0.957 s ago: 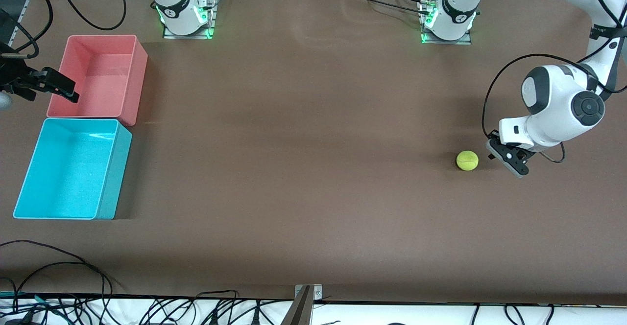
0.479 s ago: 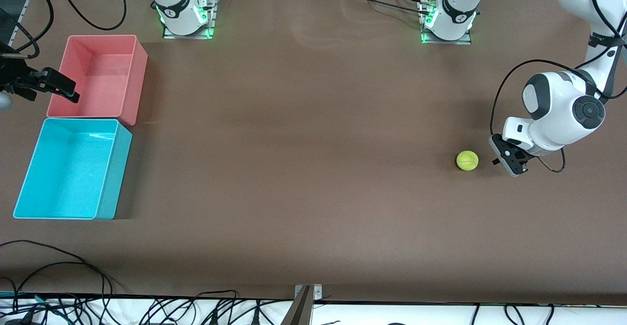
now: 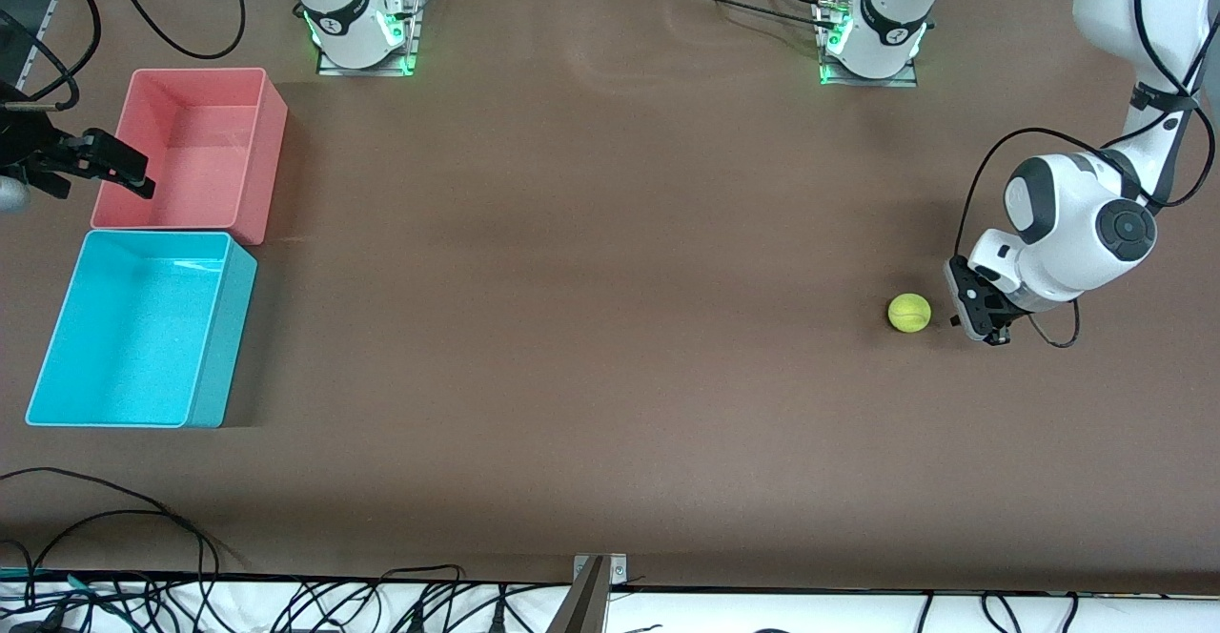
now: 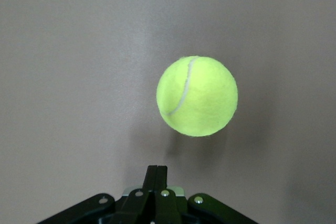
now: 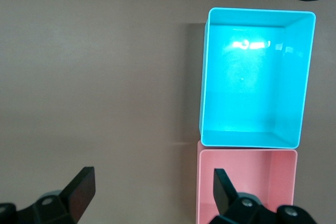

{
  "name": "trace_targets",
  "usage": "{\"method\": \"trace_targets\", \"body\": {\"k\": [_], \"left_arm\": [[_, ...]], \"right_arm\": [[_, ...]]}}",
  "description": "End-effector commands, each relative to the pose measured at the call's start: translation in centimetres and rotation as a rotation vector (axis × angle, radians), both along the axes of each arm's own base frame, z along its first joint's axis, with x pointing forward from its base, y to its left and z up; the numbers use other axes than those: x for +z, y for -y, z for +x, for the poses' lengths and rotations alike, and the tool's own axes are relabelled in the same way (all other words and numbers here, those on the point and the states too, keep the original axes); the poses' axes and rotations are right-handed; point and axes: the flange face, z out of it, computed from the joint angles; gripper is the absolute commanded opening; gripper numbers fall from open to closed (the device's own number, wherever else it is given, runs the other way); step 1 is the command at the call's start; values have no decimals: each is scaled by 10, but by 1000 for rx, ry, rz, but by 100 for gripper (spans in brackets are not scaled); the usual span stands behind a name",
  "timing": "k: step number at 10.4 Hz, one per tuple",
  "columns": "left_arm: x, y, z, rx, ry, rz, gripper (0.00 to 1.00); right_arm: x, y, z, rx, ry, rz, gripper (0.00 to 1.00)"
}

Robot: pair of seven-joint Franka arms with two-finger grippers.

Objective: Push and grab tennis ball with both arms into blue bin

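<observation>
Your tennis ball sits right-centre of the front view, w/ the left gripper just beside it on the frame's right edge side, fingers pinched together, holding nothing, apart from the ball. So the push runs leftward toward the blue bin at lower left. Right gripper waits spread wide, empty, upper left by the pink bin.

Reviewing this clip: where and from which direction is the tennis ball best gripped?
Probably straight from above, fingers across the widest middle of the tennis ball: it is round, lies free on the bare table, with nothing beside it except the shut left gripper.
</observation>
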Motion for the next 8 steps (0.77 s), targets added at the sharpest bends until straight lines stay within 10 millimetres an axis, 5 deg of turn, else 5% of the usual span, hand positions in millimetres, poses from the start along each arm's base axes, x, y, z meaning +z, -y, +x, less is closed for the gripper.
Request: {"method": "trace_targets", "body": {"k": [1, 8], "left_arm": [[-16, 0, -3, -127, -3, 5, 0], [-45, 7, -21, -141, -11, -2, 0]], "right_arm": [[5, 1, 1, 8, 0, 16, 100], [5, -1, 1, -31, 2, 17, 100]]}}
